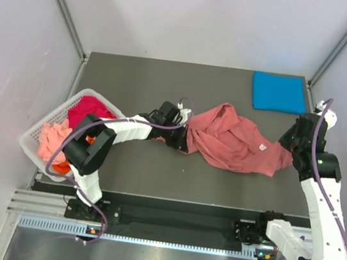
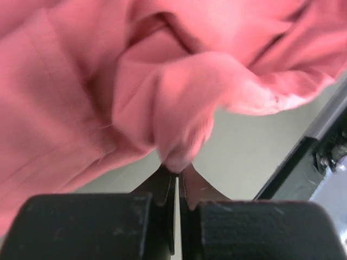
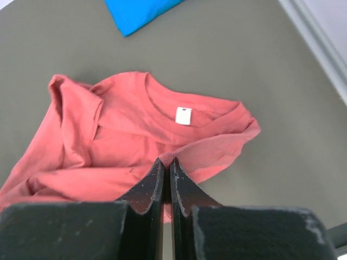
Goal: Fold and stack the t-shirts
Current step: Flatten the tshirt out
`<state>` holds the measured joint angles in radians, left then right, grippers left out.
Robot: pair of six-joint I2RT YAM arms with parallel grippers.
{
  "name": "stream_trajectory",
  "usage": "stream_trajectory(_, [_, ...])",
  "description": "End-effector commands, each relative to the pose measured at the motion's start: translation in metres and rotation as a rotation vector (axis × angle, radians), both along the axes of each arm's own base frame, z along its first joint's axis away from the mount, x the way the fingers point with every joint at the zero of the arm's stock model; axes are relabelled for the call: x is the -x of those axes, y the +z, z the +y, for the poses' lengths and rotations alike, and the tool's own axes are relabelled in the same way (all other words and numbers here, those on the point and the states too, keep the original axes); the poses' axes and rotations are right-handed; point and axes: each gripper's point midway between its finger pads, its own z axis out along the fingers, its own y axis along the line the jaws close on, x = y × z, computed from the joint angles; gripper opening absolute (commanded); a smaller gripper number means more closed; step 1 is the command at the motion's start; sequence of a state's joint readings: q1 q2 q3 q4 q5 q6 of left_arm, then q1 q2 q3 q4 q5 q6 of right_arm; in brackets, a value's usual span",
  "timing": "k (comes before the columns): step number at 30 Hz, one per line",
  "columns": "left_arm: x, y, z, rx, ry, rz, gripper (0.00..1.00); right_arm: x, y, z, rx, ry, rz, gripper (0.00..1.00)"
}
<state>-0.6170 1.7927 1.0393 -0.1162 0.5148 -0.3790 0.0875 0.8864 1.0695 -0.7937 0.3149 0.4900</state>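
A salmon-pink t-shirt (image 1: pixel 233 141) lies crumpled across the middle of the table, with a white neck label showing. My left gripper (image 1: pixel 182 138) is shut on a pinch of its left edge; in the left wrist view the cloth (image 2: pixel 135 97) bunches right at the gripper's tips (image 2: pixel 178 172). My right gripper (image 1: pixel 289 146) is shut on the shirt's right edge; in the right wrist view a fold of the shirt (image 3: pixel 146 135) sits between the gripper's tips (image 3: pixel 167 161). A bright blue t-shirt (image 1: pixel 278 92) lies folded at the back right. Magenta (image 1: pixel 89 108), pale pink (image 1: pixel 52 139) and orange shirts sit in the basket.
A white slatted basket (image 1: pixel 34 130) stands at the table's left edge beside the left arm. The dark table (image 1: pixel 154 172) ends at a metal rail in front. White walls enclose the back and sides.
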Motion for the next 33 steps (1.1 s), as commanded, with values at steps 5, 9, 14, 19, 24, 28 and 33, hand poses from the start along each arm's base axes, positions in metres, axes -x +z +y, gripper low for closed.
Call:
stream_trajectory(5, [-0.026,0.109,0.063,-0.308,0.215,-0.165,0.00,-0.026,0.084,-0.035,0.035,-0.161,-0.154,0.00])
stream_trajectory(9, [-0.047,0.226,0.099,-0.378,0.389,-0.366,0.00,-0.016,0.140,-0.046,0.044,-0.217,-0.237,0.00])
stream_trajectory(14, [-0.027,0.325,0.128,-0.285,0.511,-0.491,0.00,0.036,0.234,-0.059,0.069,-0.282,-0.445,0.00])
stream_trajectory(19, [0.017,0.400,0.148,-0.076,0.540,-0.614,0.00,0.122,0.297,-0.064,0.044,-0.318,-0.708,0.00])
stream_trajectory(24, [0.081,0.477,0.141,0.289,0.405,-0.730,0.00,0.190,0.328,-0.066,0.030,-0.332,-0.881,0.00])
stream_trajectory(28, [0.111,0.505,0.160,0.375,0.391,-0.832,0.00,0.216,0.341,-0.071,0.043,-0.355,-0.925,0.00])
stream_trajectory(33, [0.085,0.443,0.151,0.194,0.376,-0.738,0.00,0.187,0.341,-0.065,0.084,-0.300,-0.868,0.00])
